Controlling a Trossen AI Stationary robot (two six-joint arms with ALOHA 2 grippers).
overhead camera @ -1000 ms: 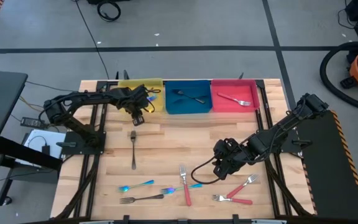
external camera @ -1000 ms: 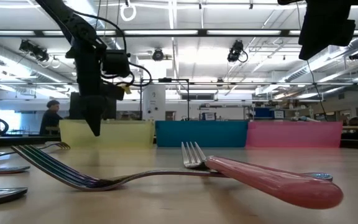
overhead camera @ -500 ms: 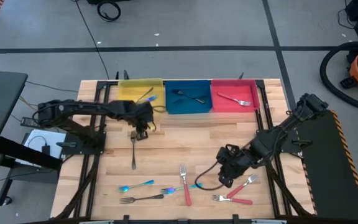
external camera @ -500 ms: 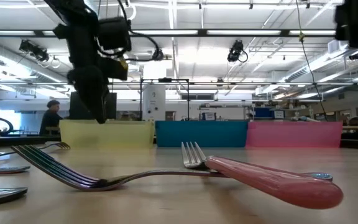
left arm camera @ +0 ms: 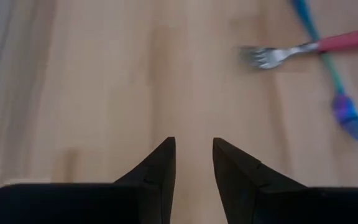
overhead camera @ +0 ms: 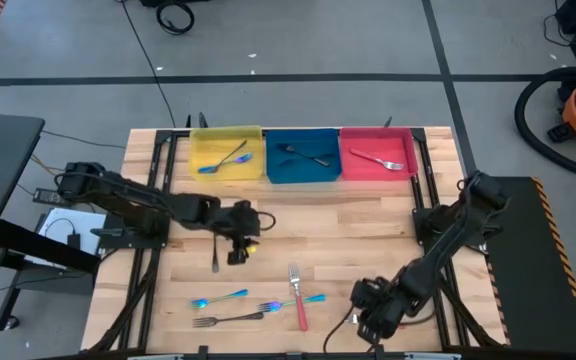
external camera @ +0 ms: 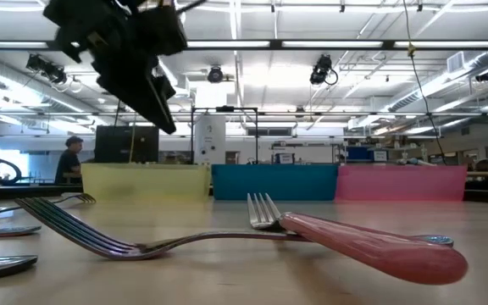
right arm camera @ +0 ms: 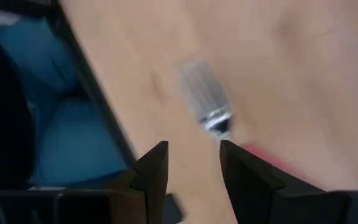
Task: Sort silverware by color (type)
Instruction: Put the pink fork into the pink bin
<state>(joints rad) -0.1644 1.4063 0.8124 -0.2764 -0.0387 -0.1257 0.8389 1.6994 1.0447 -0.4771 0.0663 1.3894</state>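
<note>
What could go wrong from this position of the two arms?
1. The open right claw hangs over a red-handled fork near the table edge; a poor grip might push it off.
2. Near the left claw, the iridescent fork and red fork cross, so both might move together.

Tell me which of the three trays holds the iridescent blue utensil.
The yellow tray, leftmost in the high view; the blue tray holds dark pieces, the red tray a red-handled fork.
</note>
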